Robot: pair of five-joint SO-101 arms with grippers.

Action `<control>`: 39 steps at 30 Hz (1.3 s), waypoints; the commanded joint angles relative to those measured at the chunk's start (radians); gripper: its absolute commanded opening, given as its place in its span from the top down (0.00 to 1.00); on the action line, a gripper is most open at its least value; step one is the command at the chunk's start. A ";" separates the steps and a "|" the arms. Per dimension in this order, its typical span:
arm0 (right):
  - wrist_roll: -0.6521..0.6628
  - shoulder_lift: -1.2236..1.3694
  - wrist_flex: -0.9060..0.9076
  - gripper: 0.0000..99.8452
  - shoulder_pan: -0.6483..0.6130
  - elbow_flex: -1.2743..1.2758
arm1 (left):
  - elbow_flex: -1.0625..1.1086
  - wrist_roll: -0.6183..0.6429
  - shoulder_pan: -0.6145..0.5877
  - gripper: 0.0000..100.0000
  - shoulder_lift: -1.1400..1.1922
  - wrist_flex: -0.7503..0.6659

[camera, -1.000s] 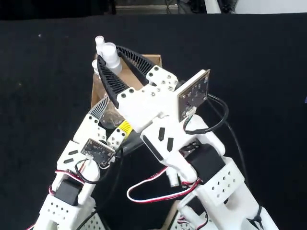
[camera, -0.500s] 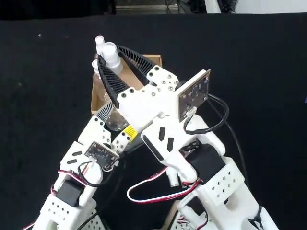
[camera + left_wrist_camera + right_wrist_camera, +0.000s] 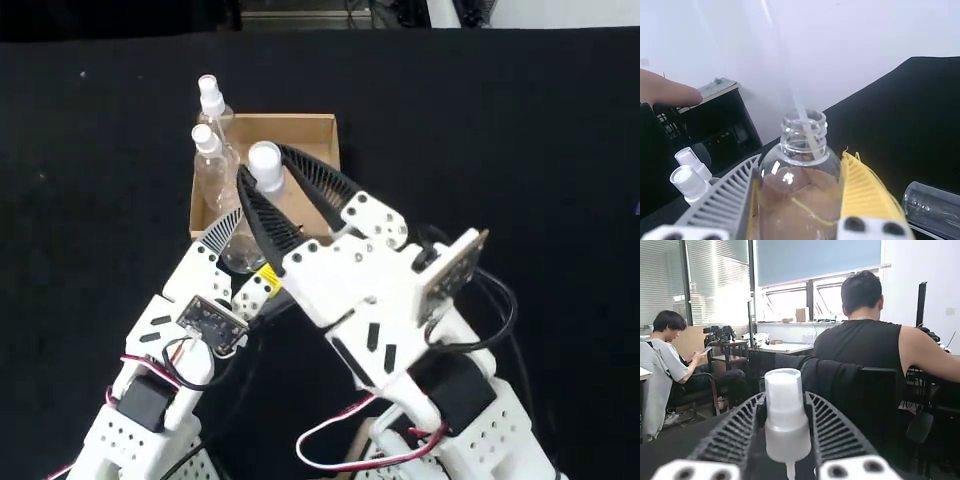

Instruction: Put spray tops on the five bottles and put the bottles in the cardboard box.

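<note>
Right gripper clamps a spray top over the cardboard box; left gripper grips an uncapped bottle at the box's near-left corner

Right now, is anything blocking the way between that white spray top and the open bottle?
Nothing visible does. The right pincer holds the spray top above the open bottle in the left pincer; its thin tube appears to reach into the neck.
</note>
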 commanded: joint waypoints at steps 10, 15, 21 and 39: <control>0.003 -0.047 0.003 0.97 -0.011 0.065 | 0.024 0.175 -0.035 0.94 -0.017 -0.035; 0.002 -0.038 0.003 0.97 -0.012 0.079 | 0.024 0.117 -0.028 0.94 -0.017 -0.057; 0.008 -0.038 0.002 0.97 -0.012 0.113 | 0.024 0.115 -0.028 0.94 -0.017 -0.057; 0.002 -0.047 0.112 0.86 -0.011 0.090 | 0.024 0.110 -0.036 0.94 -0.017 -0.055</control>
